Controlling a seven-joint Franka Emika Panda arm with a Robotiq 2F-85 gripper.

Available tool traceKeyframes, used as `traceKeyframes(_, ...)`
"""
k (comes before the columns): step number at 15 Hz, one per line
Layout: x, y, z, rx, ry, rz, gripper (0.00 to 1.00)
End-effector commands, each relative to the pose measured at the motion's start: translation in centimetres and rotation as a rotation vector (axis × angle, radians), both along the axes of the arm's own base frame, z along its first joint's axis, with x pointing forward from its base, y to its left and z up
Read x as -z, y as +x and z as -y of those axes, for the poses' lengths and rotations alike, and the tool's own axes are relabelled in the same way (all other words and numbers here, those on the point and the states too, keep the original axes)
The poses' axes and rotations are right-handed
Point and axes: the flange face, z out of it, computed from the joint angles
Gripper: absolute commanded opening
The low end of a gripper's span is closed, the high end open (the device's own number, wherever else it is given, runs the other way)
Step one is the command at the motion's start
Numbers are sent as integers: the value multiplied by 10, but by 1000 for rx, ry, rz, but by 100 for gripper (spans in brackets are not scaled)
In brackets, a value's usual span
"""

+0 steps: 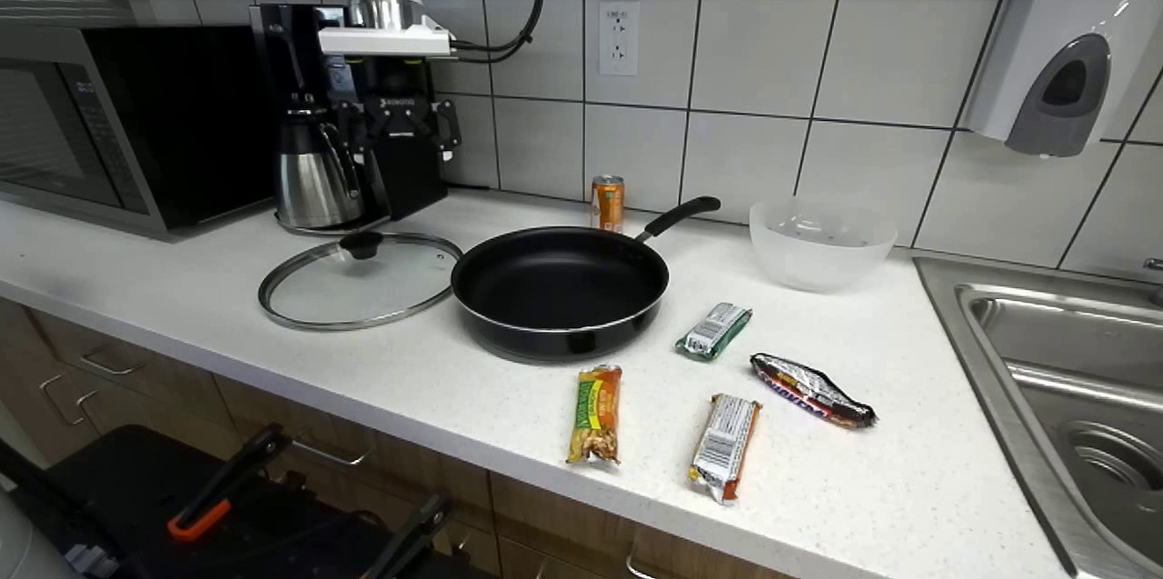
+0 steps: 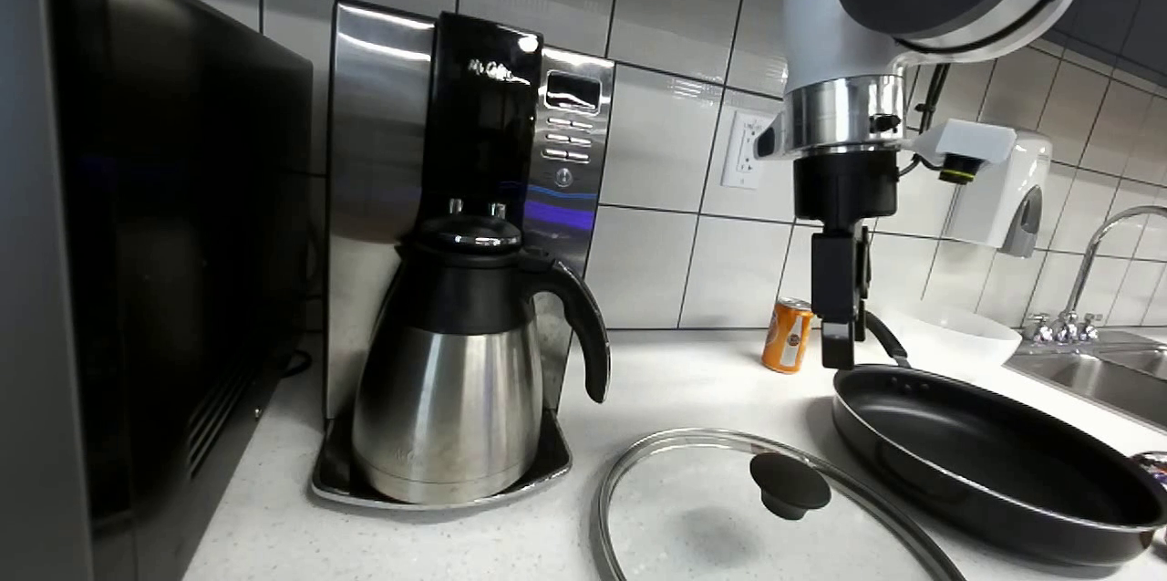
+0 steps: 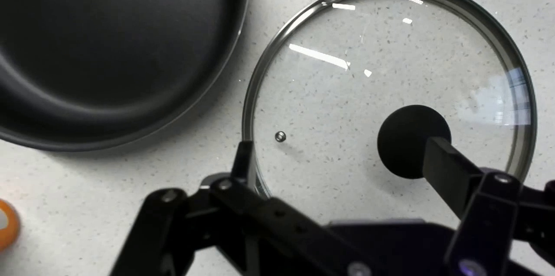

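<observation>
My gripper [image 3: 340,144] hangs above the counter with its fingers wide apart and nothing between them. Below it in the wrist view lies a round glass lid [image 3: 329,98] with a metal rim and a black knob [image 3: 401,137]. One fingertip overlaps the knob there, but in an exterior view the gripper [image 2: 841,348] is well above the lid [image 2: 684,517], not touching it. Beside the lid sits a black frying pan [image 1: 559,284], uncovered, its handle pointing to the wall. An orange can [image 1: 608,202] stands behind the pan.
A coffee maker [image 2: 383,152] with a steel carafe [image 2: 447,408] stands by the microwave [image 1: 182,115]. Several wrapped bars, among them a green one [image 1: 715,330], lie near the pan. A frosted bowl [image 1: 818,252] is by the wall, left of the sink [image 1: 945,324]. A soap dispenser [image 1: 1063,43] hangs above.
</observation>
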Motion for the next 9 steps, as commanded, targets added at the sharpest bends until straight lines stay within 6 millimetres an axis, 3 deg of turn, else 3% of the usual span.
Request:
traceKeyframes(1, -15, -11, 34, 45, 1, 3, 100)
traceKeyframes(9, -24, -28, 101, 188, 6, 12, 100)
